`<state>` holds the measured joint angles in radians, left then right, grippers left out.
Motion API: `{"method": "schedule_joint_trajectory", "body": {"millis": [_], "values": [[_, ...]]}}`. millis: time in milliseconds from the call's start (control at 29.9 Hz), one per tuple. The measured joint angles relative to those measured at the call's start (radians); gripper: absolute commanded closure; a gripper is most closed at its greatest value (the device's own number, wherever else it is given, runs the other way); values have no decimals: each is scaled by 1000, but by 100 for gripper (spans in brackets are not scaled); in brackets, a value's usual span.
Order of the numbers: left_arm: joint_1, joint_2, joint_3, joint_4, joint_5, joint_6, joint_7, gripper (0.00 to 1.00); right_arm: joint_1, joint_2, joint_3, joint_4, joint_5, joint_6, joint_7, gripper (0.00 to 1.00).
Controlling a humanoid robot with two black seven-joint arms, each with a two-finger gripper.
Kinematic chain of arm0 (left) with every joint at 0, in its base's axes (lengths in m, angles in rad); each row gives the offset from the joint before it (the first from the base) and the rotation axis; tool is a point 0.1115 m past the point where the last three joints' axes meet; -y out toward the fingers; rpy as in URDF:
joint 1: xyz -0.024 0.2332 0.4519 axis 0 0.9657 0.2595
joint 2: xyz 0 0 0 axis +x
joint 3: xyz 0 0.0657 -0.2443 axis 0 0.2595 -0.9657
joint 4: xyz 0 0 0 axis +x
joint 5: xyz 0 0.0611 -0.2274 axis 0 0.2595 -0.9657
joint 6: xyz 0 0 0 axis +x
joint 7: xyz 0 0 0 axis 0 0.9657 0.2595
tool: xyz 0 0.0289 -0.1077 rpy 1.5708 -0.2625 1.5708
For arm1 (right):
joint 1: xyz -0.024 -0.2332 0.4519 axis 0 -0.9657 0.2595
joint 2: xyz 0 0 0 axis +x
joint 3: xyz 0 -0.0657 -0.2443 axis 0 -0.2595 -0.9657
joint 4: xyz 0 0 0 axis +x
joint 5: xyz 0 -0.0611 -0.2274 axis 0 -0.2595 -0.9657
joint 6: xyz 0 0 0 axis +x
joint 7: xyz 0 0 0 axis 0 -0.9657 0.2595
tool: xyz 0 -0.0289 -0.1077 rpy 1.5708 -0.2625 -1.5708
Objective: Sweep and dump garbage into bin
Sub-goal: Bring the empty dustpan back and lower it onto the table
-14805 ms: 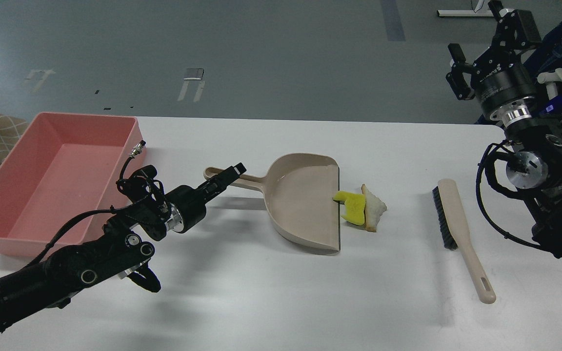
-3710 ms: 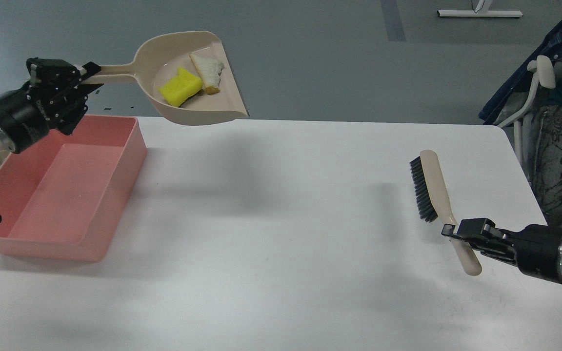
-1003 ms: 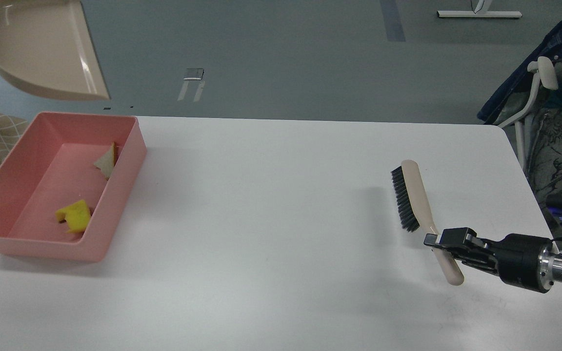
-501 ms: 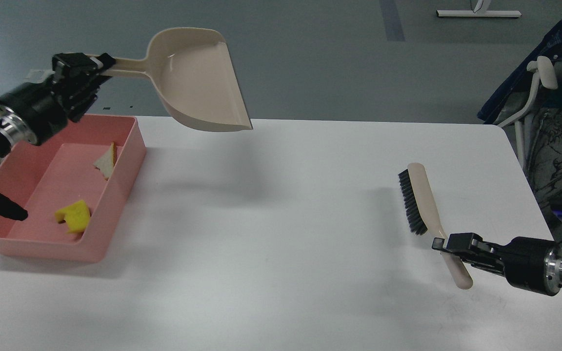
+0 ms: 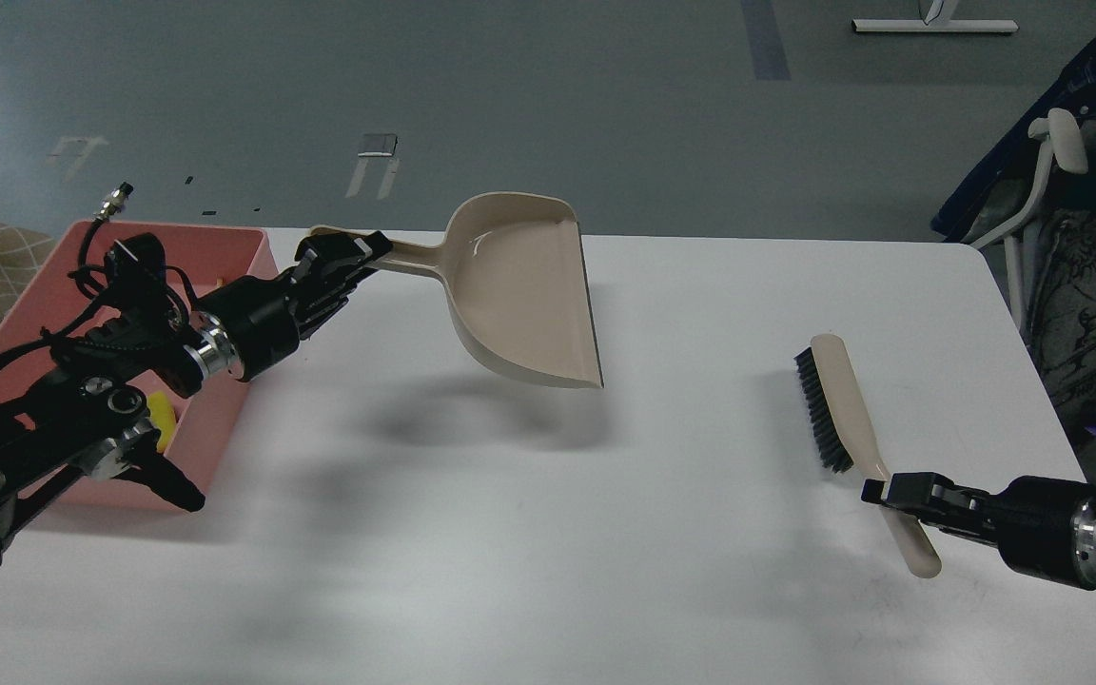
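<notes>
Over white table [image 5: 529,533], left claw [image 5: 343,255] has lowered empty dustpan [image 5: 519,295].

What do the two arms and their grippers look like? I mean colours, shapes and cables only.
Both arms are black, built from round cylindrical segments. Each has a shiny silver metal ring at the wrist. The left gripper has short black fingers with small white parts. Loose black cables loop over the left arm, and one ends in a silver plug. The right gripper is a narrow, blocky black shape. No readable markings show.
</notes>
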<state>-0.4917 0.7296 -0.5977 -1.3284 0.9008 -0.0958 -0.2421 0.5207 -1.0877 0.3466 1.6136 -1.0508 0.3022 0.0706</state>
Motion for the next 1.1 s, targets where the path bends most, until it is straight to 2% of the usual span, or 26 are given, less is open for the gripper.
{"method": "schedule_joint_trajectory", "body": {"millis": [501,1103], "values": [[27,-134,48,55,65,7,3,100,-11,0,-1,2,0,0,0,100],[36,-171,81,108,84,6,3,100,-14,3,-3,3,0,0,0,100]]}}
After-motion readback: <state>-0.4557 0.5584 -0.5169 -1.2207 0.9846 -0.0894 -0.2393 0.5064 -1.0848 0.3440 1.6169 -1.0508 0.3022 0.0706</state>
